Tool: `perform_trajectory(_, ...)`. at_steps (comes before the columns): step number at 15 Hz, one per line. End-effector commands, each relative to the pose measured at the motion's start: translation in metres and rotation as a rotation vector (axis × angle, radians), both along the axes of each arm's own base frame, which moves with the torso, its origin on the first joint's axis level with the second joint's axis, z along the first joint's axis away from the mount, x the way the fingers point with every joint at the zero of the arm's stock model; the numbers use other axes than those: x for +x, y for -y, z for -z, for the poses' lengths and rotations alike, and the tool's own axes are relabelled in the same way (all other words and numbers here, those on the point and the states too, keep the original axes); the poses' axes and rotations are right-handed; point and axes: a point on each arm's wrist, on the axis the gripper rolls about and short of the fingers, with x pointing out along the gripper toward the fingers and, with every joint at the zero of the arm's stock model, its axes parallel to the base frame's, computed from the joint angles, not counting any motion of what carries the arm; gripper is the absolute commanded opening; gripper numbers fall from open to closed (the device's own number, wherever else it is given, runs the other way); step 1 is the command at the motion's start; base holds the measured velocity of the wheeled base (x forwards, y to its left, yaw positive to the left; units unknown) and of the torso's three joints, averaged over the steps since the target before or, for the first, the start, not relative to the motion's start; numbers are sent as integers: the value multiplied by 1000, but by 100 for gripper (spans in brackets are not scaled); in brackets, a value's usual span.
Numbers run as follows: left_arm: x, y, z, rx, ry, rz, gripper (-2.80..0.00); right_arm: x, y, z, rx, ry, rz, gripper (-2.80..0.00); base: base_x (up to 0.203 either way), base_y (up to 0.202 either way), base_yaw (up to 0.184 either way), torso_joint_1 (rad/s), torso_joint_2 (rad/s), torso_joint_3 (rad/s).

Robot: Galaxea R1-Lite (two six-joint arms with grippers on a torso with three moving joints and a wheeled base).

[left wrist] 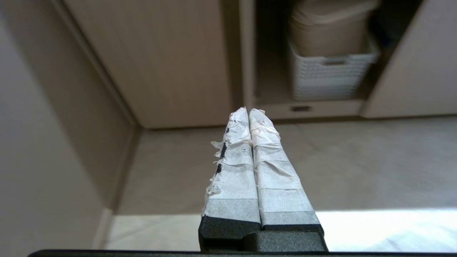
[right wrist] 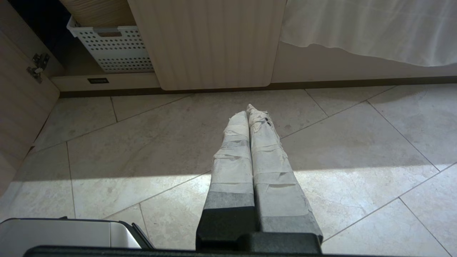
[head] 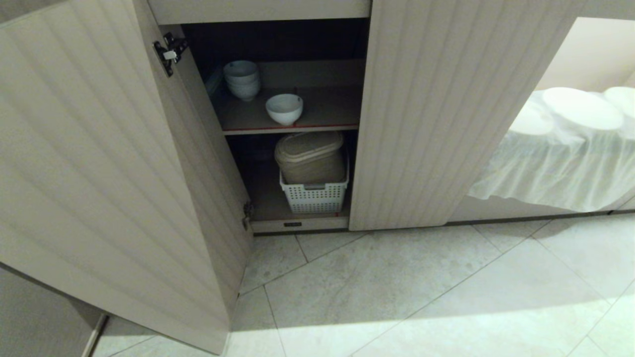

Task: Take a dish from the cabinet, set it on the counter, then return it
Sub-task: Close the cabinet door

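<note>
White bowl [head: 284, 108]: front of upper cabinet [head: 446, 114] shelf, reachable; left gripper [left wrist: 249, 111], right gripper [right wrist: 247, 110] closed, empty, above floor.

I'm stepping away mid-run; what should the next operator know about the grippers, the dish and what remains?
Left gripper: shut, empty, low over the floor facing the open cabinet.
Right gripper: shut, empty, over the floor tiles before the closed door.
The dish sits on the cabinet's upper shelf, in front of the stacked bowls; a basket holding a beige bin is on the shelf below.
Done: the left door stands open.
Left: take the dish out, set it on the counter, return it. The counter is not in view.
</note>
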Motion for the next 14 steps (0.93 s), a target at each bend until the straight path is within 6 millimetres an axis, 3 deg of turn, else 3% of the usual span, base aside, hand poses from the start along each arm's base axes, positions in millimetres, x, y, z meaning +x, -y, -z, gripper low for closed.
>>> perform_trajectory(1, -1, -2, -3, 2, 14, -108, -280, 0, 0, 0, 1, 0, 0, -280, 0, 0, 0, 0, 0, 0)
perform_trajectory(7, -7, -12, -8, -101, 52, -597, -280, 0, 0, 0, 1, 0, -2, -280, 0, 0, 0, 0, 0, 0)
perform_trajectory(14, -9, -13, -13, -162, 98, -602, -280, 0, 0, 0, 0, 0, 0, -280, 0, 0, 0, 0, 0, 0)
